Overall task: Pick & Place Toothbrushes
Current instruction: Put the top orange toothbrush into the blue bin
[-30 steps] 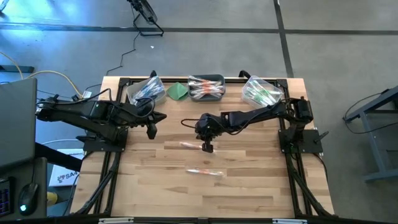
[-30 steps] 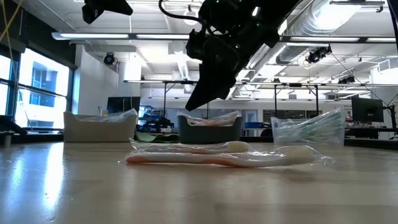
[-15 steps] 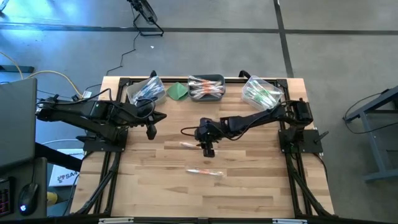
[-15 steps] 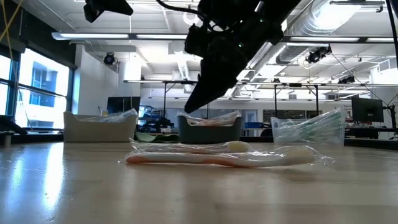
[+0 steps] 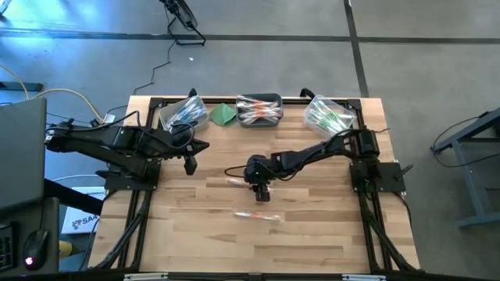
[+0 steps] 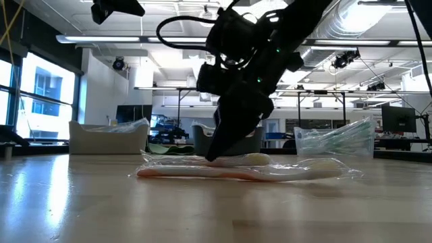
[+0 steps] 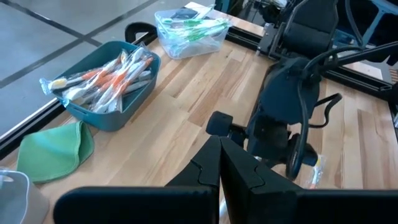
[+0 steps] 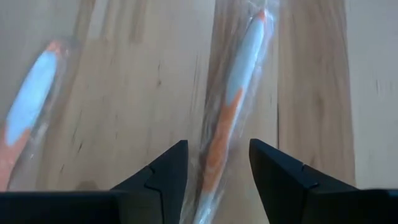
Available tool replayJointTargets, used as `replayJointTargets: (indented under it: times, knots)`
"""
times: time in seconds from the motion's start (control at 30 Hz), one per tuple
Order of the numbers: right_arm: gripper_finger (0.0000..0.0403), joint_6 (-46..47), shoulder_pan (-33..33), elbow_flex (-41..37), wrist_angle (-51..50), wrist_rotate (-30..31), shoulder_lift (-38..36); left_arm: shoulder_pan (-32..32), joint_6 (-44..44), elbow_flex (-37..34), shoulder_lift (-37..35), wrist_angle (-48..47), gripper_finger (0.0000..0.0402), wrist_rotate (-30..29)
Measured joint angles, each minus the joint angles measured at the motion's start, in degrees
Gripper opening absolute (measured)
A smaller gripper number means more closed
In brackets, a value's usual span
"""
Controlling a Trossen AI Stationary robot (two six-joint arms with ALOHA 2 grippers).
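One wrapped orange-and-white toothbrush lies flat on the wooden table, running away between the open fingers of my right gripper. The fingers stand on either side of it, slanting down close to the table. A second wrapped toothbrush lies flat nearer the front edge, also seen in the right wrist view. My left gripper hangs shut and empty above the table's left part.
Along the far edge stand a clear bin of blue toothbrushes, a dark teal bin of orange ones and a clear bin of green ones. A folded green cloth lies between the first two. Bare wood surrounds both loose toothbrushes.
My right gripper has come down from well above the table until its fingertips are just over the toothbrush, shifting a little toward the near edge. Both toothbrushes lie where they were. My left arm has kept still.
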Motion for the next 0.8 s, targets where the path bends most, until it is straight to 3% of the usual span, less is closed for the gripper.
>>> replayJointTargets:
  times: [0.33, 0.57, 0.73, 0.8]
  knots:
    - [0.0159, -0.1, 0.0, 0.2, 2.7, 0.1, 3.8, 0.0, -0.1, 0.0, 0.0, 0.1, 0.0000, -0.1]
    - [0.0082, -2.8, -0.9, 0.2, 2.5, 3.0, 4.0, 0.0, -0.1, 0.0, 0.0, 0.4, 0.0000, -0.1]
    - [0.0018, -3.1, -2.6, 0.1, 2.4, -0.8, 3.9, 0.0, -0.1, 0.0, 0.0, 0.5, 0.0000, -0.6]
    - [0.0014, -3.0, -3.1, 0.1, 2.3, -2.9, 3.7, 0.0, -0.1, 0.0, -0.1, 0.5, 0.0000, -0.7]
